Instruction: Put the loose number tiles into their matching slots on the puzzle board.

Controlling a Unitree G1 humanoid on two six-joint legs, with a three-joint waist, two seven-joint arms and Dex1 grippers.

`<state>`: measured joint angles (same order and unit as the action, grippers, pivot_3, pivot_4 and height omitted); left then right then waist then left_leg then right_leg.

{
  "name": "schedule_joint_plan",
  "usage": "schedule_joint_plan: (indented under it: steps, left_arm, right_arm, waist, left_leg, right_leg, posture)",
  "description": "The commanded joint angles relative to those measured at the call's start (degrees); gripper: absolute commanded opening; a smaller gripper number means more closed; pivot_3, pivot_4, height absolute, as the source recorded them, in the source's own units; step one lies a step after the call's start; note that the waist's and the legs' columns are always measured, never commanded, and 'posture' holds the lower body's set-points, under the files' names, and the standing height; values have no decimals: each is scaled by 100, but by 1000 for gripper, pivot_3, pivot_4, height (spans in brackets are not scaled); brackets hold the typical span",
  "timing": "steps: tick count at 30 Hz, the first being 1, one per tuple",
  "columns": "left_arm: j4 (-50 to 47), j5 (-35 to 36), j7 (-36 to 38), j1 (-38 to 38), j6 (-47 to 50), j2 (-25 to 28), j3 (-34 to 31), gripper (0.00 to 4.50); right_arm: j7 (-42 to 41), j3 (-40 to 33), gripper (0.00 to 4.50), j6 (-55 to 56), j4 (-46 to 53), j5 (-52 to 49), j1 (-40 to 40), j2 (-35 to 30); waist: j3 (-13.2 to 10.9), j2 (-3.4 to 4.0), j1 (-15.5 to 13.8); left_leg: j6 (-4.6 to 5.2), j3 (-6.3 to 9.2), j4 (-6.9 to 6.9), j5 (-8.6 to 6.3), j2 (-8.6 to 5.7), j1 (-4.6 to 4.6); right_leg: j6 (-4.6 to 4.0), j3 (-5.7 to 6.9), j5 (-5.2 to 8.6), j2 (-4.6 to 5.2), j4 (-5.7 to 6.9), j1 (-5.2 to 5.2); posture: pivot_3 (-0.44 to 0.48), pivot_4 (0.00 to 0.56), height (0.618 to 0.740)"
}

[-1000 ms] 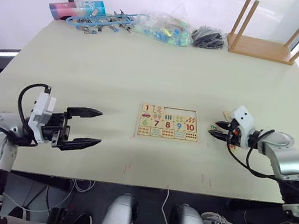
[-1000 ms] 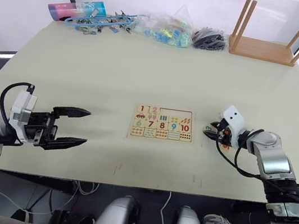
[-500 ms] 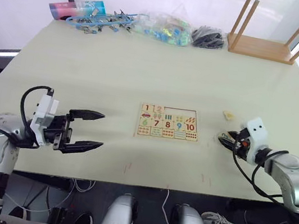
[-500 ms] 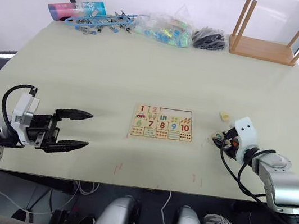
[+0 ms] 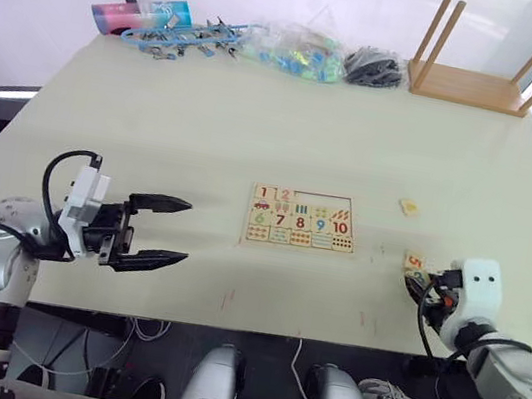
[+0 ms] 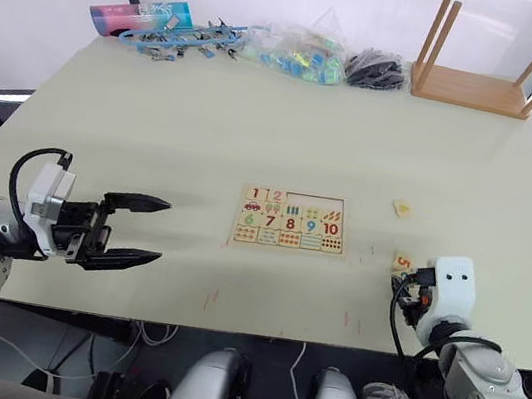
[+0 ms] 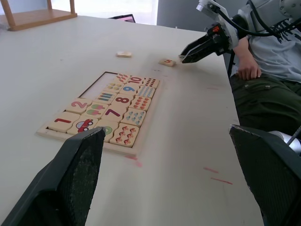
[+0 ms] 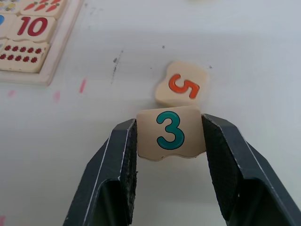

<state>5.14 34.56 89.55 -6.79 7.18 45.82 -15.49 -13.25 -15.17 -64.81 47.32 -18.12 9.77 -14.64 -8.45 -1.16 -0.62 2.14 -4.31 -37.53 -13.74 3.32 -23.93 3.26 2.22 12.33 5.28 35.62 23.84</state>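
Note:
The puzzle board (image 5: 299, 217) lies flat mid-table, with tiles 1 and 2 seated in its far row and the matching slots (image 5: 322, 200) beside them bare. My right gripper (image 8: 169, 127) is shut on a loose number tile printed with a green 3 (image 8: 172, 141), right of the board near the table's front edge. Just beyond it lies a tile with an orange 5 (image 8: 182, 89). Another small tile (image 5: 409, 207) rests farther back on the table. My left gripper (image 5: 185, 232) hangs open and empty, left of the board.
Along the far edge lie a blue packet (image 5: 138, 15), blue clips (image 5: 196, 35), a bag of coloured pieces (image 5: 294, 52), a black bundle (image 5: 373, 68) and an upturned wooden stool (image 5: 477, 81). A seated person's arm and legs (image 7: 263, 70) show behind my right gripper.
My right gripper has drawn back toward the table's front edge and to the right, away from the board, leaving the 5 tile and the farther tile uncovered. The left gripper has barely moved.

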Motion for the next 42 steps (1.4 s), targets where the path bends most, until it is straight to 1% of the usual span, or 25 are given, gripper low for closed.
schedule_joint_plan:
  steps: [1,6,13,18,19,20,22,23,25,26,30,32,34,36,37,38,40,42]
  left_arm:
    - [-67,137,93,-82,3,54,-50,4500]
    - [-44,135,111,-102,-7,46,-31,4500]
    - [-24,144,131,-99,-38,31,-46,4500]
    - [-30,149,119,-90,-16,21,-35,4500]
    - [-15,145,124,-95,-20,21,-32,4500]
    - [-8,142,127,-94,-25,21,-32,4500]
    - [27,137,136,-105,-41,26,-30,4500]
    - [37,139,140,-103,-45,32,-33,4500]
    - [48,145,148,-98,-48,42,-37,4500]
    - [48,148,150,-92,-47,46,-41,4500]
    - [38,162,159,-66,-35,50,-44,4500]
    - [29,164,154,-57,-34,43,-40,4500]
    - [18,181,150,-56,-34,17,-37,4500]
    - [7,207,184,-54,-4,17,-21,4500]
    - [4,213,197,-51,2,21,-15,4500]
    - [2,216,211,-48,3,29,-8,4500]
    - [0,222,223,-43,-1,41,-1,4500]
    - [9,228,234,-45,-4,50,2,4500]
  right_arm:
    - [470,26,1496,74,414,94,168,399]
    - [829,281,1496,80,473,154,320,836]
    - [1032,476,1496,173,420,167,465,1091]
    - [990,652,1496,104,444,74,584,1100]
    - [961,658,1996,119,448,77,586,1045]
    - [933,659,2297,140,456,83,597,991]
    - [819,611,3056,193,476,34,630,895]
    - [692,581,3397,285,517,-1,689,772]
    - [514,483,4238,421,588,-91,792,636]
    - [419,417,4462,500,628,-160,851,570]
    - [-67,150,4462,986,671,-356,1031,197]
    - [-426,-30,4462,1220,555,-494,1118,-90]
    - [-1337,-400,4462,1771,152,-724,1270,-650]
    - [-2196,-618,4462,2362,-247,-921,1379,-1150]
    - [-2467,-670,4462,2567,-413,-990,1395,-1316]
    - [-2718,-692,4462,2747,-591,-1026,1395,-1496]
    - [-3095,-697,4462,3030,-911,-1039,1362,-1786]
    - [-3522,-663,4462,3412,-1343,-1012,1165,-2101]
  waist:
    - [-1,2,-2]
    - [-3,5,5]
    - [-5,9,8]
    - [-7,11,17]
    - [-7,10,21]
    - [-7,11,27]
    - [-7,11,33]
    - [-7,11,32]
    - [-8,11,27]
    - [-8,11,23]
    - [-8,10,34]
    - [-8,9,39]
    - [-8,7,37]
    - [-6,1,26]
    - [-5,-4,13]
    - [-5,-5,8]
    - [-6,-4,2]
    - [-6,-4,0]
  left_leg:
    - [0,1,2,0,1,0]
    - [-1,0,7,-1,1,0]
    - [-1,1,10,-1,1,0]
    - [-17,2,12,-10,2,0]
    - [-18,2,12,-10,2,0]
    - [-19,2,12,-11,2,0]
    - [-20,1,12,-12,2,0]
    - [-20,2,12,-12,2,0]
    - [-20,2,12,-12,1,-1]
    - [-20,2,12,-12,0,-1]
    - [-21,1,14,-12,0,-2]
    - [-21,2,14,-12,0,-2]
    - [-21,3,13,-12,1,-2]
    - [-20,2,13,-12,-3,-2]
    - [-19,2,13,-12,-4,-2]
    - [3,4,13,1,-4,-2]
    - [4,4,14,1,-4,-1]
    - [4,5,14,2,-4,0]
  right_leg:
    - [0,0,0,0,0,0]
    - [-1,1,0,8,-3,1]
    - [1,1,1,8,-7,1]
    - [2,2,2,8,-8,1]
    - [2,2,2,8,-8,1]
    - [2,2,2,8,-9,1]
    - [2,2,2,9,-10,1]
    - [2,2,2,9,-10,1]
    - [2,2,2,10,-11,1]
    - [3,2,3,11,-12,1]
    - [4,3,3,11,-15,1]
    - [4,3,3,10,-15,1]
    - [4,4,3,9,-15,1]
    - [5,4,3,13,-19,-3]
    - [5,4,3,13,-20,-3]
    - [5,4,3,11,-22,-4]
    - [5,5,3,6,-23,-4]
    - [5,5,3,2,-23,-4]
  posture:
    - [0,150,737]
    - [0,150,737]
    - [0,150,737]
    - [0,150,737]
    - [0,150,737]
    - [0,150,737]
    - [0,150,737]
    - [0,150,737]
    - [0,150,737]
    - [0,150,737]
    - [0,150,737]
    - [0,150,737]
    - [0,150,737]
    - [0,150,737]
    - [0,150,737]
    - [0,150,737]
    - [0,150,737]
    - [0,150,737]
